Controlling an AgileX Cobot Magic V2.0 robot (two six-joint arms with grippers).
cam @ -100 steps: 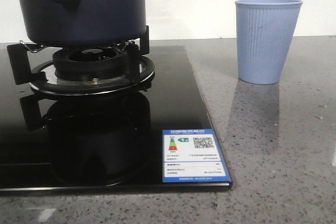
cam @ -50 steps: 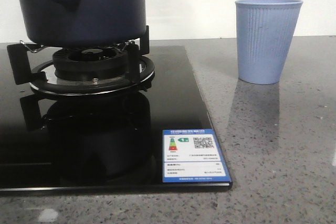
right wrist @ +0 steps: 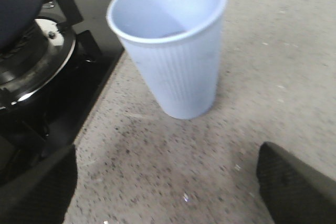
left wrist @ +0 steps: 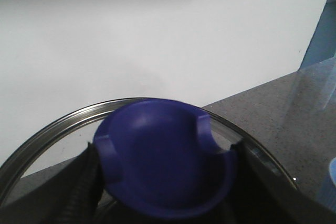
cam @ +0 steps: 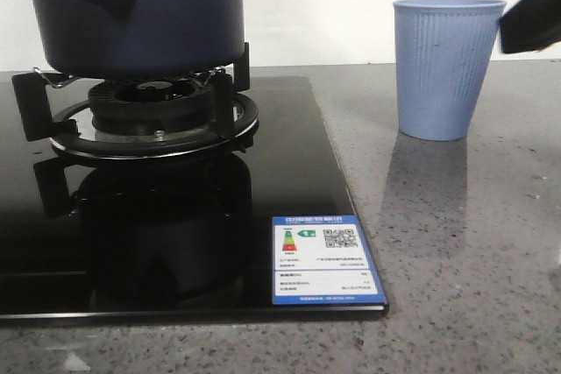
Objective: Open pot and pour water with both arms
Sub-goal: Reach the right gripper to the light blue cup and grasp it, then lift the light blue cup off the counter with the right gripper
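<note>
The left end effector (left wrist: 157,182) grips the dark navy-blue round pot's (cam: 131,10) blue lid knob (left wrist: 163,161), while the right end effector (right wrist: 168,182), fingers spread apart, faces the light blue ribbed cup (right wrist: 170,40).

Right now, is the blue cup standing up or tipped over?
Standing up. The cup sits base-down on the counter, its open mouth facing upward.

A blue-bordered label (cam: 325,260) on the black glass cooktop (cam: 289,172) bears a QR code; its print seems too small to read.
</note>
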